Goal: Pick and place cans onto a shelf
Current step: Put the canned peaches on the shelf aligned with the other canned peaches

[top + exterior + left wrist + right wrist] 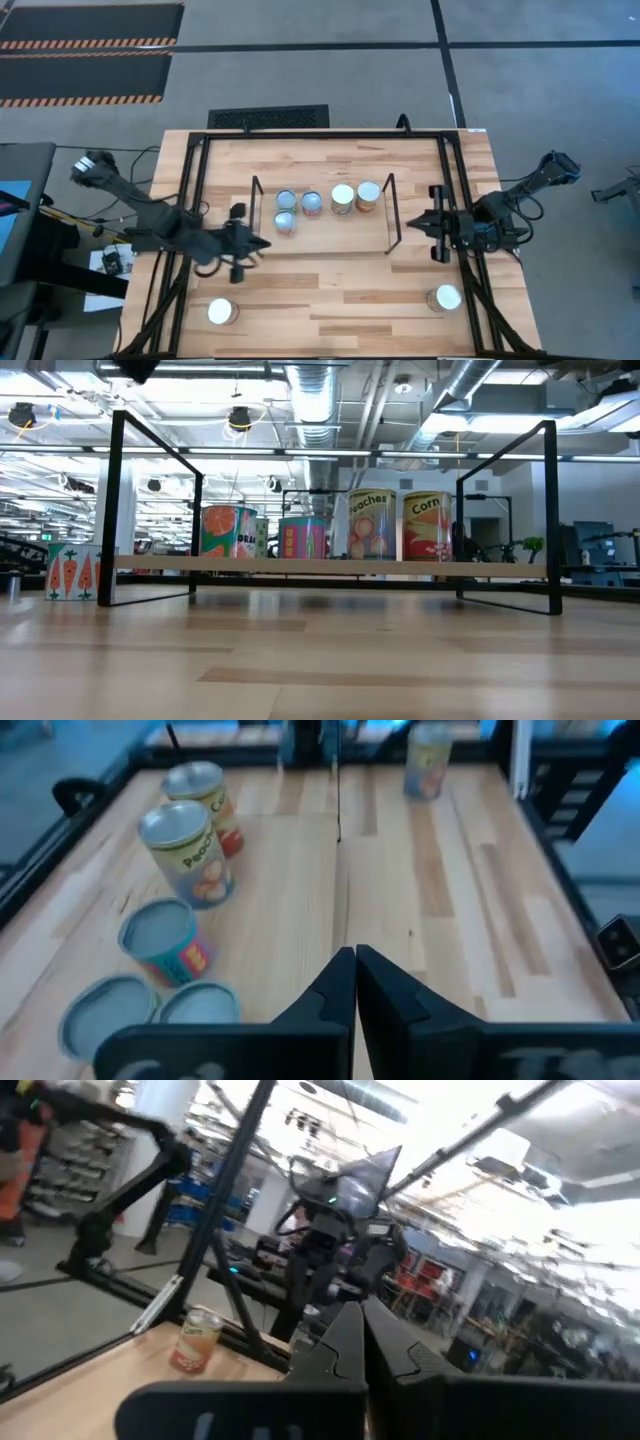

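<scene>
Five cans (311,203) on shelf (392,213), two off

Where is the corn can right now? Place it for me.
In the high view the corn can stands on the shelf, rightmost in the back row, right beside the peaches can and close to the shelf's right-hand wire end.
</scene>
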`<state>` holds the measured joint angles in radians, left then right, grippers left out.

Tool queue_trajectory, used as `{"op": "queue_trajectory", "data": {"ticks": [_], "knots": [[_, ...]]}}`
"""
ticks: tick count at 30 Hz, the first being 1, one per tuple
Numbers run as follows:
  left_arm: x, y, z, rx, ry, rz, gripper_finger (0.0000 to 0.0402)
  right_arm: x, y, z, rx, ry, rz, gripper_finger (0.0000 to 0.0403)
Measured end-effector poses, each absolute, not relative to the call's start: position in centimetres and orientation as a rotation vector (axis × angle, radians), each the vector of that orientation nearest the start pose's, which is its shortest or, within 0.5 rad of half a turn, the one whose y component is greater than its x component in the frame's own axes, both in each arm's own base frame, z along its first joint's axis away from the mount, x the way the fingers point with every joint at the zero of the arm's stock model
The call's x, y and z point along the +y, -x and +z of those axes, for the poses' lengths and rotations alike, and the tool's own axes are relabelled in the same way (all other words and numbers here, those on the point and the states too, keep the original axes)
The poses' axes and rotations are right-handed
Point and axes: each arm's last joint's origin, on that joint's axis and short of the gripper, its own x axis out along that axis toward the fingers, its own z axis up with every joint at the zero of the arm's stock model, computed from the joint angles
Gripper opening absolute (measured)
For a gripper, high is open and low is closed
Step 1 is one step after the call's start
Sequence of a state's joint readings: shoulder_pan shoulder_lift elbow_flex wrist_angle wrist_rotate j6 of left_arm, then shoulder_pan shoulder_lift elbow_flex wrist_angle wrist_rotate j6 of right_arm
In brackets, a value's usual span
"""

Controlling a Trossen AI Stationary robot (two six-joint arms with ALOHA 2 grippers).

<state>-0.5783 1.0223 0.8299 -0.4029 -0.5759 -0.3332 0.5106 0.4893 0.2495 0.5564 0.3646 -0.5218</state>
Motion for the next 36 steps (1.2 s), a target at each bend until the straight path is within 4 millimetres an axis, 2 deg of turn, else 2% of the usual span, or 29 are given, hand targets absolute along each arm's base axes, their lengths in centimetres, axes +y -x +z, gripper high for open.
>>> {"op": "queue_trajectory", "data": {"ticks": [4,8,15,20,26,36], "knots": [[-9.0,-15.4,27.0,0.362,0.025,0.064,0.0,5.9,-12.4,26.9,-0.255,0.323,0.082,0.0004],[-7.4,-13.2,25.6,0.266,0.045,0.058,0.0,7.3,-13.6,28.4,-0.08,0.263,0.078,0.0004],[-5.5,-10.6,24.0,0.178,0.047,0.055,0.0,12.2,-15.8,30.4,0.248,0.165,0.106,0.0004],[-4.8,-9.6,22.8,0.148,0.058,0.051,0.0,16.4,-16.6,30.3,0.461,0.073,0.092,0.0004],[-4.5,-9.2,22.3,0.124,0.059,0.048,0.0,20.4,-16.1,28.7,0.711,-0.068,-0.004,0.0004],[-4.4,-9.2,22.3,0.122,0.03,0.075,0.0,24.1,-14.1,28.1,1.181,-0.293,-0.291,0.0008]]}}
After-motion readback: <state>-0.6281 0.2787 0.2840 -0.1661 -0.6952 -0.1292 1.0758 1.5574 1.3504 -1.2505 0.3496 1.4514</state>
